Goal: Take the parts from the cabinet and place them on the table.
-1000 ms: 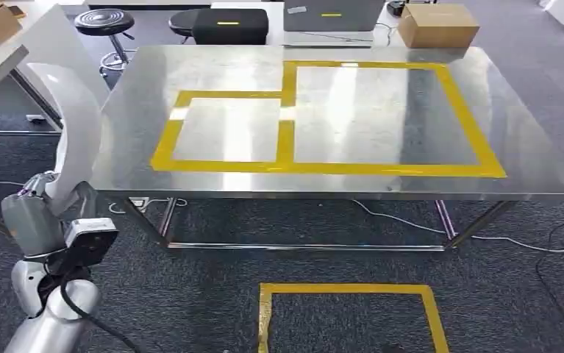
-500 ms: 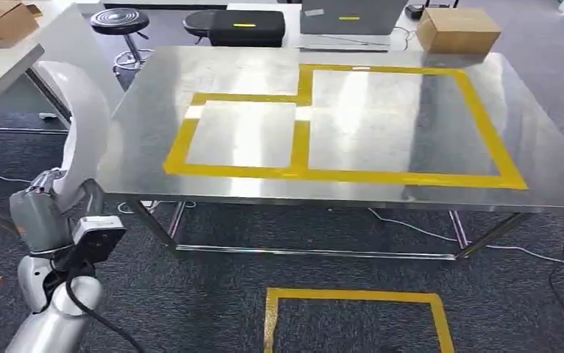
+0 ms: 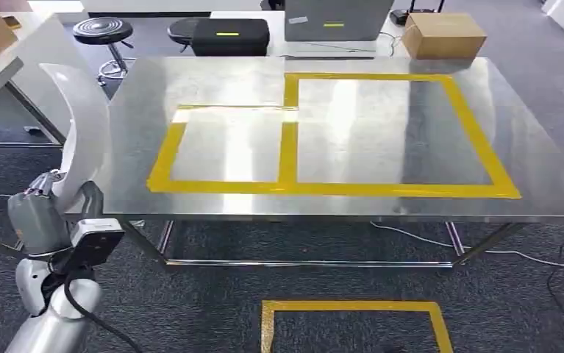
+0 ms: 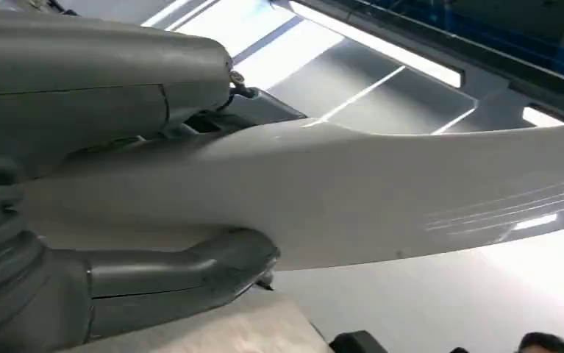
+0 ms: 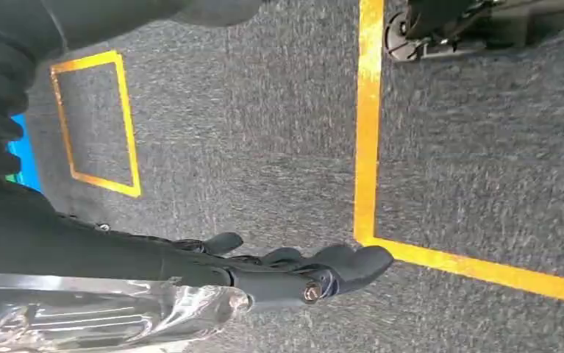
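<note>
Part (image 3: 80,132), one, white and curved, is held upright by the left hand (image 3: 40,213), just beside the left end of the steel tabletop (image 3: 543,162) and not yet on it. In the left wrist view the part is seen clamped between the thumb and the darker fingers. Two adjoining rectangles of yellow tape (image 3: 286,158) are marked on the tabletop. One taped outline (image 3: 352,305) is marked on the grey carpet in front. Two cardboard boxes (image 3: 443,35) and two stools (image 3: 102,31) are seen beyond. The right hand (image 5: 293,268) is stretched along a clear shiny item (image 5: 102,312); whether it is gripped cannot be told. Compared with half a second ago, the whole scene is shifted, so the camera has moved; the part is still held the same way.
</note>
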Tool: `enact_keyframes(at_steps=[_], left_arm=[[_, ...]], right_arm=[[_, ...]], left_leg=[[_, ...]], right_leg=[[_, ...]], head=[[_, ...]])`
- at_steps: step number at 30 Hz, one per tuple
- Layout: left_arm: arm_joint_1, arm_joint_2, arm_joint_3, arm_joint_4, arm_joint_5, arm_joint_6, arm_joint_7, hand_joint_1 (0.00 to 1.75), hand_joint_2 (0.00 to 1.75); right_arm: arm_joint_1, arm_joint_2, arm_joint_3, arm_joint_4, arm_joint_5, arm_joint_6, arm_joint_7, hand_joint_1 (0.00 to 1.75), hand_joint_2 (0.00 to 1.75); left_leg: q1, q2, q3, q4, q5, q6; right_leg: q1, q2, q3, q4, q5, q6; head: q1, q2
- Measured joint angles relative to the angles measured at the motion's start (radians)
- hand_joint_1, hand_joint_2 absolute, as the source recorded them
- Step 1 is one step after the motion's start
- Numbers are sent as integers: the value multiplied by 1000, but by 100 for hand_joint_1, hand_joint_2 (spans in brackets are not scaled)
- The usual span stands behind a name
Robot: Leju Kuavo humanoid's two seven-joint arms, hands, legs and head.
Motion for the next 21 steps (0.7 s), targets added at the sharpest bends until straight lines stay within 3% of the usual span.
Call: enact_keyframes(at_steps=[2, 3, 4, 5, 6, 7, 8, 9, 10, 11, 12, 13, 14, 16, 18, 20, 21], left_arm=[[-1, 0, 0, 0, -2, 0, 0, 175, 175], [1, 1, 0, 0, -4, -1, 0, 175, 175], [1, -1, 0, 0, -4, 0, 0, 175, 175], [-1, 0, 0, 0, -5, -1, 0, 175, 175], [0, 0, -1, 0, -5, -2, 0, 175, 175], [1, 0, -1, 0, -5, -3, 0, 175, 175], [3, 0, -1, 0, -5, -3, 0, 175, 175], [4, 0, -1, 0, -5, -3, 0, 175, 175], [4, 0, -2, 0, -5, -3, 0, 175, 175], [4, 0, -1, 0, -6, -4, 0, 175, 175], [4, 0, -2, 0, -8, -3, 0, 175, 175], [4, 0, -2, 0, -10, -3, 0, 175, 175], [3, 0, -3, 1, -11, -4, 0, 175, 175], [3, -2, -4, 1, -13, -4, 0, 175, 175], [2, -2, -4, 1, -13, -4, 0, 175, 175], [-1, -1, -4, 1, -13, -3, 0, 175, 175], [-2, -1, -4, 1, -13, -3, 0, 175, 175]], right_arm=[[1, 0, 0, 0, -1, 0, 0, 0, 175], [1, 0, 0, 0, -1, 0, 0, 0, 175], [0, 0, 0, 0, -1, 0, 0, 0, 175], [-3, 0, 0, 0, -1, 0, -1, 0, 175], [-5, 0, 0, 0, -1, 0, 0, 0, 175], [-4, 0, 0, 0, -2, 0, 0, 0, 175], [-1, 0, 0, 0, -3, 0, 0, 0, 175], [2, 0, 0, 0, -4, 0, 0, 0, 175], [5, 0, 0, 0, -5, 0, 1, 0, 175], [6, 0, 0, 0, -5, 0, 1, 0, 175], [5, 0, 0, 0, -5, 0, 1, 0, 175], [6, 0, 0, 0, -6, 0, 1, 0, 175], [9, 0, 0, 0, -7, 0, 2, 0, 175], [5, 0, 0, 0, -7, 0, 3, 0, 175], [2, 0, 0, 0, -7, 0, 2, 0, 175], [0, -1, 0, 1, -6, -2, 2, 0, 175], [-1, -1, 0, 1, -6, -2, 2, 0, 175]], left_leg=[[1, -3, 2, -8, -7, 16], [4, -6, 18, -8, -7, 25], [4, -4, 30, -10, -13, 32], [3, -4, 37, -10, -20, 37], [2, -3, 42, -10, -28, 40], [1, -3, 49, -10, -38, 43], [0, -4, 59, -10, -48, 44], [-1, -5, 73, -10, -60, 44], [-1, -8, 91, -10, -72, 44], [-2, -9, 112, -10, -85, 42], [-3, -9, 134, -10, -101, 40], [-3, -8, 152, -11, -118, 37], [-8, -9, 168, -4, -135, 32], [-9, -12, 184, -22, -153, 19], [-10, -12, 184, 6, -130, 8], [-9, -9, 129, 108, -124, -3], [-7, -9, 83, 173, -146, -10]], right_leg=[[0, -2, 22, -2, 12, 16], [-3, -2, 21, -11, 2, 20], [-3, -7, 20, 18, -2, 22], [-3, -10, -16, 91, -2, 23], [-3, -10, -80, 192, -20, 25], [-2, -11, -140, 273, -59, 27], [-2, -11, -183, 320, -101, 27], [-1, -11, -209, 326, -124, 27], [0, -10, -216, 299, -121, 24], [1, -11, -209, 244, -95, 18], [3, -11, -194, 166, -39, 13], [6, -12, -182, 82, 66, 5], [10, -13, -184, 35, 152, 0], [13, -10, -166, 43, 138, -9], [8, -6, -149, 36, 138, -22], [3, -7, -131, 31, 124, -36], [3, -7, -126, 31, 115, -38]], head=[[-1, 0], [0, 0], [2, 0], [6, 0], [10, 0], [11, 0], [11, 0], [11, 0], [11, 0], [12, 0], [12, 0], [15, 0], [15, 0], [12, 0], [13, 0], [5, 0], [6, 0]])
